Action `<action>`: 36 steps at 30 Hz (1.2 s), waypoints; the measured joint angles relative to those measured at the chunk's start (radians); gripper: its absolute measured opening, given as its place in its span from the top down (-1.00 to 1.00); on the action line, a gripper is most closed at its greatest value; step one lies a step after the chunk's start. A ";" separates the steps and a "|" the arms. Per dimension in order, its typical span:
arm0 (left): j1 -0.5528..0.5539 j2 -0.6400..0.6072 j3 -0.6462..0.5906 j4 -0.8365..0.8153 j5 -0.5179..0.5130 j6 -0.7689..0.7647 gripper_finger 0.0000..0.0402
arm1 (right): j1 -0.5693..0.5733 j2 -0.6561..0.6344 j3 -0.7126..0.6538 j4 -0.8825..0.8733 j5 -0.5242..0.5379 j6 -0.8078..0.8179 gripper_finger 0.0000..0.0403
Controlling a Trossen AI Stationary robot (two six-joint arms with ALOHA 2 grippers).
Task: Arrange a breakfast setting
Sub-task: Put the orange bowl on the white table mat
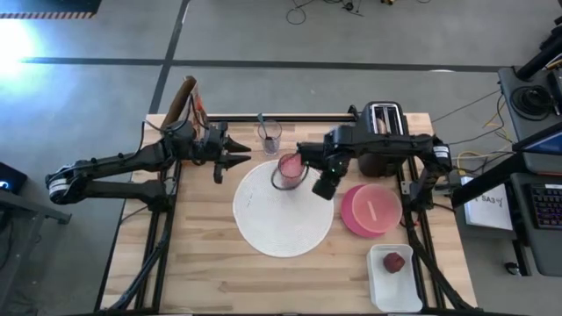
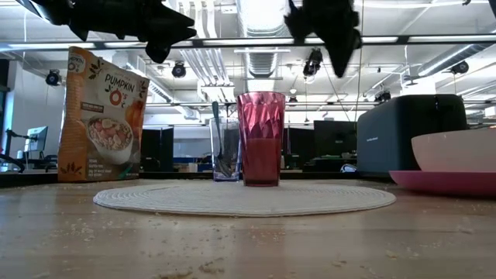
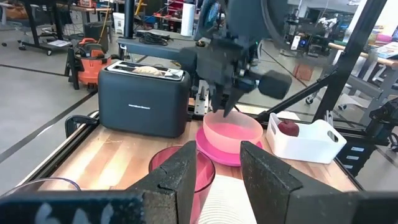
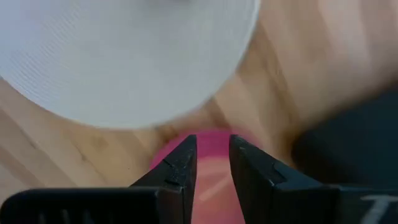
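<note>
The tabletop [image 1: 202,263] is pale planked wood, matt, dusted with crumbs. The placemat [image 1: 281,219] looks woven, with fine ribbing and no shine. The cup [image 2: 261,139] is translucent faceted plastic, glossy. The bowl [image 3: 233,132] and plate [image 2: 446,181] are smooth with a soft sheen. The toaster [image 3: 144,99] has a matt dark casing. The bag [image 2: 101,114] is crinkled printed film. The tray [image 3: 308,138] is smooth white plastic.
</note>
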 joint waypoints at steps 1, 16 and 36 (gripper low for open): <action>0.000 0.000 0.000 0.000 0.000 0.000 0.47 | 0.009 -0.002 -0.022 -0.004 -0.001 0.030 0.53; 0.000 -0.002 -0.001 -0.045 0.000 0.042 0.47 | 0.141 -0.025 -0.300 -0.002 -0.087 0.429 0.19; 0.000 -0.002 -0.001 -0.057 0.000 0.052 0.47 | 0.198 -0.122 -0.566 0.236 -0.153 0.681 0.29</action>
